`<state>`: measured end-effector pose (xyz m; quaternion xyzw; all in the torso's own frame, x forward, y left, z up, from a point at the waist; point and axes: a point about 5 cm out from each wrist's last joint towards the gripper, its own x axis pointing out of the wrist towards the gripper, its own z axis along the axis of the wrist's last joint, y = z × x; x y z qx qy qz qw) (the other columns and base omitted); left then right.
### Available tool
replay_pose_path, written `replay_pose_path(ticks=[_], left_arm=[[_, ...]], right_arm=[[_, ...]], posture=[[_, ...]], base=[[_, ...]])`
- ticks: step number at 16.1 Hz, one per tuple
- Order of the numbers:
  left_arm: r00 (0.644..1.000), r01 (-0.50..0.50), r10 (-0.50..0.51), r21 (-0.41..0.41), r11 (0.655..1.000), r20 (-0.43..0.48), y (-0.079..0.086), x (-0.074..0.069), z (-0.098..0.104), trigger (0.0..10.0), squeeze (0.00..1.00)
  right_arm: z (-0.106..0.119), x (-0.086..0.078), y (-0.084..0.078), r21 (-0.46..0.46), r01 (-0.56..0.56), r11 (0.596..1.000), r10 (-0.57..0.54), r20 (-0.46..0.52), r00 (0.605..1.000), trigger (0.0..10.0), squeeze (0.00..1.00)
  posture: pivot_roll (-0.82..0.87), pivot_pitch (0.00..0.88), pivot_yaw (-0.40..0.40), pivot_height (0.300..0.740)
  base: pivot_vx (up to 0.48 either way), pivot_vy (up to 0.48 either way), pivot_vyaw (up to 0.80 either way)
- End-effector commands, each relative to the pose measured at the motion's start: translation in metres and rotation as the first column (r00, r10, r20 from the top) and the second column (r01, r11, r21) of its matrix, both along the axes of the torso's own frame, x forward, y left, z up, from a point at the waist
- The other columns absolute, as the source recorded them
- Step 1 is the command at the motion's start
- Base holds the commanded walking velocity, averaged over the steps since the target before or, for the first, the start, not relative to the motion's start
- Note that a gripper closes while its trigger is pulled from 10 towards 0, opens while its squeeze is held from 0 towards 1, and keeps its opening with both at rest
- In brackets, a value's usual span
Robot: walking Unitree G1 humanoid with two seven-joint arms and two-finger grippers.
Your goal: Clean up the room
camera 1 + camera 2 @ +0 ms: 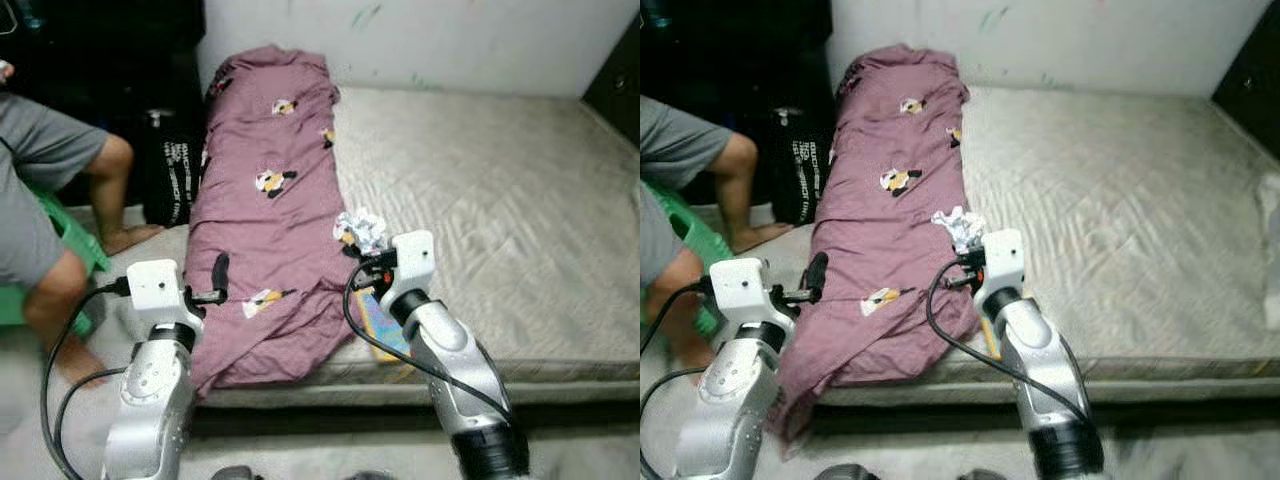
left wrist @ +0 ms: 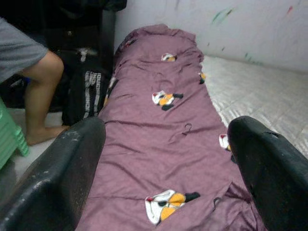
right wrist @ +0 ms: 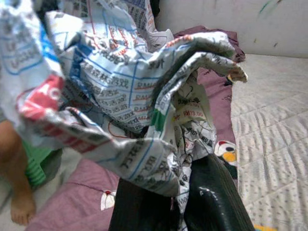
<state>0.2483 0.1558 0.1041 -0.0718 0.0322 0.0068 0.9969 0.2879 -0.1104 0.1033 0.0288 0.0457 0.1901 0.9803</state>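
Observation:
My right gripper (image 1: 362, 250) is shut on a crumpled printed newspaper (image 1: 361, 229), held just above the right edge of a long mauve blanket (image 1: 265, 190) with cartoon patches. In the right wrist view the paper wad (image 3: 130, 91) bulges over the black fingers (image 3: 211, 197). The blanket lies lengthwise along the left side of a bare grey mattress (image 1: 500, 200). My left gripper (image 1: 219, 275) hovers over the blanket's near left part, its fingers (image 2: 57, 178) open with the blanket (image 2: 163, 139) seen between them.
A person in grey shorts (image 1: 50, 190) sits on a green stool (image 1: 75, 240) at the left. A black bag (image 1: 172, 170) stands on the floor between the person and the mattress. A colourful flat item (image 1: 385, 325) lies at the mattress's front edge beneath my right arm.

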Motion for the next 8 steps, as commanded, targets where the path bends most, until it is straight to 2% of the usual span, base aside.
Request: replay_pose_path(ticks=[1, 5, 8], left_arm=[[1.000, 0.007, -0.007, 0.019, 1.000, 0.019, -0.0003, 0.0004, 0.0030, 10.0, 0.00], [0.999, 0.000, -0.001, 0.018, 1.000, 0.034, -0.0001, 0.0005, 0.0047, 10.0, 0.00], [1.000, 0.017, -0.017, 0.006, 1.000, 0.013, -0.0006, -0.0007, 0.0016, 10.0, 0.00]], right_arm=[[0.0023, 0.0010, -0.0011, 0.008, 0.004, 1.000, -0.004, 0.007, 1.000, 10.0, 0.00], [0.0044, 0.0014, -0.0001, -0.007, -0.013, 1.000, 0.013, 0.024, 1.000, 10.0, 0.00], [0.0050, 0.0014, -0.0005, -0.001, -0.006, 1.000, 0.006, 0.029, 1.000, 10.0, 0.00]], posture=[[0.04, 0.000, -0.049, 0.740], [0.04, 0.000, -0.051, 0.740], [0.04, 0.000, -0.050, 0.740]], base=[[0.000, 0.000, 0.00], [0.000, 0.000, 0.00], [0.000, 0.000, 0.80]])
